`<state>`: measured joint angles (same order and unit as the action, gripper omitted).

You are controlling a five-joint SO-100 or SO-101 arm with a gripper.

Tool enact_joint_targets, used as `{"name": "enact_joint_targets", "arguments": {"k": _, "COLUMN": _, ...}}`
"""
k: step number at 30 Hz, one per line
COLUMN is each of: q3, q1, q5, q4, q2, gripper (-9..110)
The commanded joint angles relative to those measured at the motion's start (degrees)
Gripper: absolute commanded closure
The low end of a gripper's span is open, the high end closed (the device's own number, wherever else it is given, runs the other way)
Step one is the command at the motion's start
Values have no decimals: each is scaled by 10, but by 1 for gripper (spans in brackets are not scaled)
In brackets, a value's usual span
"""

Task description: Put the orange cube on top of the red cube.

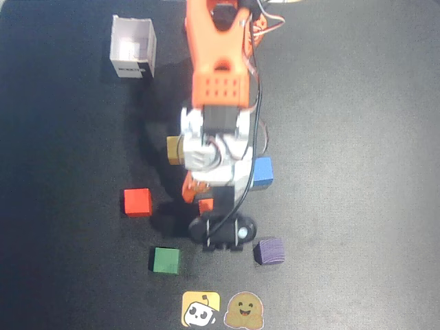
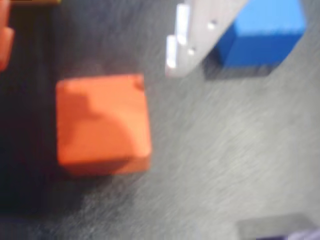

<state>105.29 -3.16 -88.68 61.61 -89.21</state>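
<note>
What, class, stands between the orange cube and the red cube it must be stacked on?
Nothing visible. In the overhead view the orange cube sits under the gripper, and only bare black mat lies between it and the red cube to its left.

I'm getting even overhead light, arm's shadow falling left across the dark table (image 1: 357, 103). My wrist feed is soft: orange cube (image 2: 102, 122) blurred, dark shadow along its left side.

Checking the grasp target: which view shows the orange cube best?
The wrist view: the orange cube sits left of centre, unobstructed though blurred. In the overhead view only a sliver peeks out beneath the arm.
</note>
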Motion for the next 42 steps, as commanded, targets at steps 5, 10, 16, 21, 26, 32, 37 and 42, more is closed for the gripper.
{"name": "enact_joint_targets", "arguments": {"k": 5, "q3": -42, "q1": -3, "q5": 0, "q4": -25, "q2": 47, "gripper": 77}}
{"name": "enact_joint_targets", "arguments": {"k": 10, "q3": -47, "q1": -5, "q5": 9, "q4": -25, "q2": 59, "gripper": 77}}
{"name": "enact_joint_targets", "arguments": {"k": 16, "q3": -46, "q1": -11, "q5": 16, "q4": -27, "q2": 79, "gripper": 77}}
{"name": "enact_joint_targets", "arguments": {"k": 21, "q3": -44, "q1": -9, "q5": 25, "q4": -33, "q2": 97, "gripper": 78}}
{"name": "enact_joint_targets", "arguments": {"k": 26, "q3": -41, "q1": -4, "q5": 24, "q4": -37, "q2": 107, "gripper": 82}}
{"name": "enact_joint_targets", "arguments": {"k": 32, "q3": -36, "q1": -3, "q5": 14, "q4": -45, "q2": 113, "gripper": 96}}
{"name": "enact_joint_targets", "arguments": {"k": 37, "q3": -35, "q1": 1, "q5": 7, "q4": -45, "q2": 113, "gripper": 96}}
{"name": "enact_joint_targets", "arguments": {"k": 42, "q3": -41, "q1": 7, "q5": 5, "q4": -26, "q2": 88, "gripper": 96}}
